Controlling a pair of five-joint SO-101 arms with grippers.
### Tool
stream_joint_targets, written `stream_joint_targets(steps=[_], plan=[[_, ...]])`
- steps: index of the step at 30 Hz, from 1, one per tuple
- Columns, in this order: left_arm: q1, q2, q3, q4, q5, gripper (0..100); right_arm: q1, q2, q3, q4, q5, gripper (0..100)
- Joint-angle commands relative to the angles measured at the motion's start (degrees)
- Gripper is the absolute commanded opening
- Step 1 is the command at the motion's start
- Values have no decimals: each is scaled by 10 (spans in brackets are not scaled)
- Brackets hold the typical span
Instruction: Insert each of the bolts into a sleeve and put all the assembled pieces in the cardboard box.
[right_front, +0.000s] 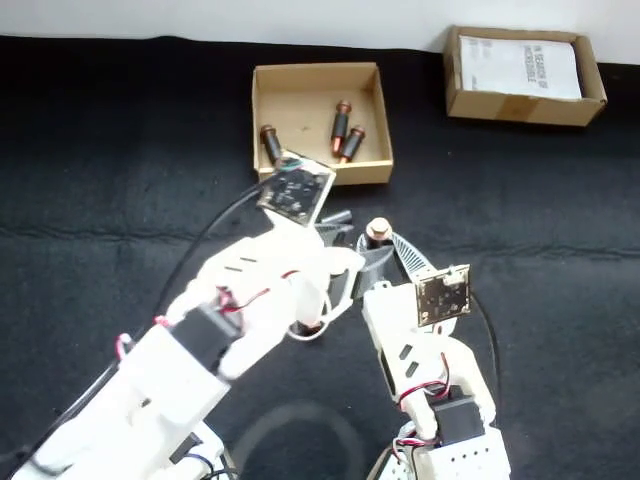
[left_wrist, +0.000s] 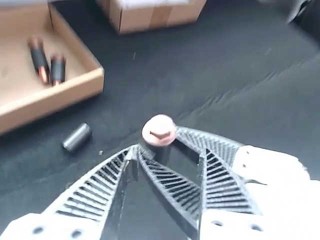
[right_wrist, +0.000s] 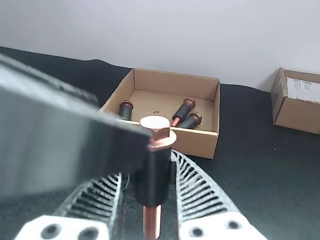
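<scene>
My right gripper (right_wrist: 150, 180) is shut on a black sleeve (right_wrist: 154, 172) that stands upright with a copper bolt (right_wrist: 155, 131) through it. The bolt's head (right_front: 377, 232) sits on top and its thread shows below. My left gripper (left_wrist: 136, 150) is part open with nothing in it, its tips beside that sleeve just under the bolt head (left_wrist: 159, 131). A loose grey sleeve (left_wrist: 76, 137) lies on the cloth close to the cardboard box (right_front: 262, 110). Three assembled pieces (right_front: 341, 122) lie in the box.
A second, smaller cardboard box (right_front: 525, 75) with a printed sheet in it stands at the back right. The table is covered in black cloth (right_front: 120, 180), with open room to the left and right of the arms.
</scene>
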Motion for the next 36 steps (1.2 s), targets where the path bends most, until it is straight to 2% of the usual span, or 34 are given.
stream_joint_targets(steps=[1,5,11,16,21,27,34,36], plan=[[-2,-95,-71,59,2,200,10,-3,29,-10,4,6],[-19,-186,-95,115,3,192,10,-7,39,-9,5,6],[-144,-317,-33,136,-1,4,7,-1,-8,-7,4,6],[-241,-409,82,135,-41,8,7,0,-95,60,4,6],[-327,-504,223,135,-44,9,7,21,-160,101,4,6],[-415,-521,355,130,-44,9,9,201,-299,100,4,6],[-492,-520,511,-24,-44,9,9,444,-492,83,-1,6],[-495,-516,517,-37,-43,9,9,502,-545,65,-32,6]])
